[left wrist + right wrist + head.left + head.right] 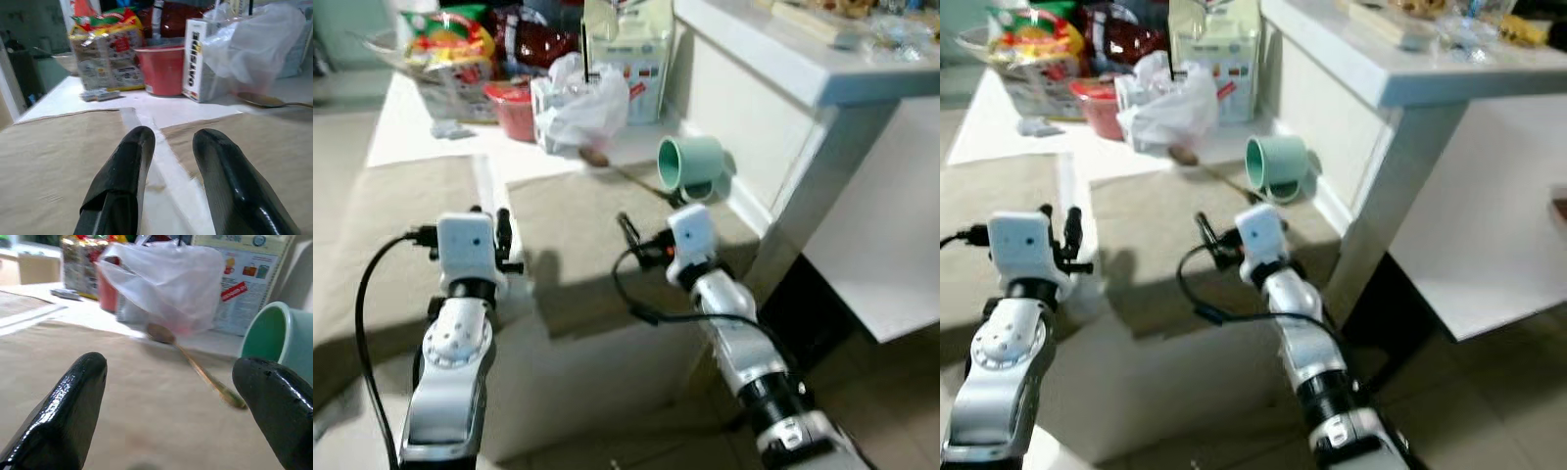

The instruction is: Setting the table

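Observation:
Two tan placemats lie side by side on the white table (401,132): the left mat (396,230) and the right mat (573,230). A pale green mug (690,164) lies on its side at the right mat's far corner, mouth facing left. A wooden spoon (631,178) rests beside it, its bowl in front of a plastic bag. My right gripper (628,233) hovers low over the right mat, open wide, with spoon (195,364) and mug (274,333) ahead of it. My left gripper (176,139) hangs over the strip between the mats, open by a narrow gap and empty.
At the table's back stand a crumpled plastic bag (579,108), a red cup (514,110), a carton (628,44) and snack bags (450,49). A white counter (822,73) rises close on the right, its leg beside the mug.

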You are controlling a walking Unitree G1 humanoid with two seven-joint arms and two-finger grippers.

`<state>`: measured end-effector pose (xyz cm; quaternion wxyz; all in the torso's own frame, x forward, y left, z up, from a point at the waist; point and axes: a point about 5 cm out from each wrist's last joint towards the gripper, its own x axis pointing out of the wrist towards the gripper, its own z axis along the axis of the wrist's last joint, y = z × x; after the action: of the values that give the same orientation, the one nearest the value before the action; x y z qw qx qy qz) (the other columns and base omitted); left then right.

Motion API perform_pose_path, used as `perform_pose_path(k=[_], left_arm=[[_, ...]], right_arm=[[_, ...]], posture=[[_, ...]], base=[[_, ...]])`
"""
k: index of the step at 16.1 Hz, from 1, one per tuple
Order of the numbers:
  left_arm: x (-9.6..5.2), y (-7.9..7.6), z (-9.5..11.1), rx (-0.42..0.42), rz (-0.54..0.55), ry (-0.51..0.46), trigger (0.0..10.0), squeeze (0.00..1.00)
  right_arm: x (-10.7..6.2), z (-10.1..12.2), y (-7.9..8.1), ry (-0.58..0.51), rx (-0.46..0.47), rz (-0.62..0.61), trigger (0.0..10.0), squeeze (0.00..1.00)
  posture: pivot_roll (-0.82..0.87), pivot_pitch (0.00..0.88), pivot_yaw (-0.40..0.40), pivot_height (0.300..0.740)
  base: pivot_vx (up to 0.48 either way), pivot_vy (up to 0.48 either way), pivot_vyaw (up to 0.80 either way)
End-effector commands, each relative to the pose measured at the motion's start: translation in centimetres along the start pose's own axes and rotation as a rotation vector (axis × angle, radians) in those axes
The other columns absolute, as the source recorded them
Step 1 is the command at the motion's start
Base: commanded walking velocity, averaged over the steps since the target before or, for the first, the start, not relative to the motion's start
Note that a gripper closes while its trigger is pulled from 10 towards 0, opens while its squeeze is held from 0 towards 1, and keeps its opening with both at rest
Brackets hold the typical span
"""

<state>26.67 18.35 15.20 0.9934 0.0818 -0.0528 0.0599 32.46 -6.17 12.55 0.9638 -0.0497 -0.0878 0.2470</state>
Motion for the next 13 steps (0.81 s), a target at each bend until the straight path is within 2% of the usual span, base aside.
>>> perform_pose_path(k=[1,2,3,4,6,8,10,13], left_arm=[[0.0,-0.6,0.1,-0.006,-0.018,0.005,10.0,0.0],[0.0,-0.6,0.1,-0.006,-0.018,0.005,10.0,0.0],[0.0,-0.7,0.0,-0.007,-0.022,0.007,10.0,0.0],[0.0,-0.7,0.0,-0.007,-0.023,0.008,10.0,0.0],[-0.1,-0.6,0.0,-0.006,-0.023,0.01,10.0,0.0],[-0.2,-0.6,0.0,-0.008,-0.023,0.011,10.0,0.0],[-0.4,-0.5,-0.2,-0.003,-0.026,0.023,10.0,0.0],[-0.8,0.0,-0.4,0.014,-0.034,0.037,10.0,0.0]], right_arm=[[-0.3,-0.1,-1.4,0.028,0.01,-0.038,10.0,0.0],[-0.2,-0.1,-1.5,0.037,0.021,-0.041,10.0,0.0],[0.4,0.1,-1.6,0.059,-0.039,-0.04,10.0,0.0],[0.8,0.1,-1.8,0.083,-0.042,-0.049,10.0,0.0],[1.6,0.2,-2.9,0.129,-0.026,-0.102,10.0,0.0],[2.2,0.4,-3.7,0.158,-0.061,-0.139,10.0,0.0],[3.3,1.6,-4.8,0.155,-0.093,-0.176,10.0,0.0],[5.0,3.3,-5.6,0.151,-0.053,-0.235,10.0,0.0]], posture=[[0.02,0.0,-0.018,0.74],[0.02,0.0,-0.017,0.74],[0.02,0.001,-0.015,0.74],[0.02,0.001,-0.015,0.74],[0.02,0.004,-0.012,0.74],[0.03,0.009,-0.012,0.74],[0.04,0.017,-0.005,0.74],[0.05,0.023,0.007,0.74]], base=[[0.0,0.0,0.0],[0.0,0.0,0.0],[0.0,0.0,0.0],[0.0,0.0,0.0],[0.0,0.0,0.0],[0.0,0.0,0.0],[0.0,0.0,0.0],[0.0,0.0,0.0]])
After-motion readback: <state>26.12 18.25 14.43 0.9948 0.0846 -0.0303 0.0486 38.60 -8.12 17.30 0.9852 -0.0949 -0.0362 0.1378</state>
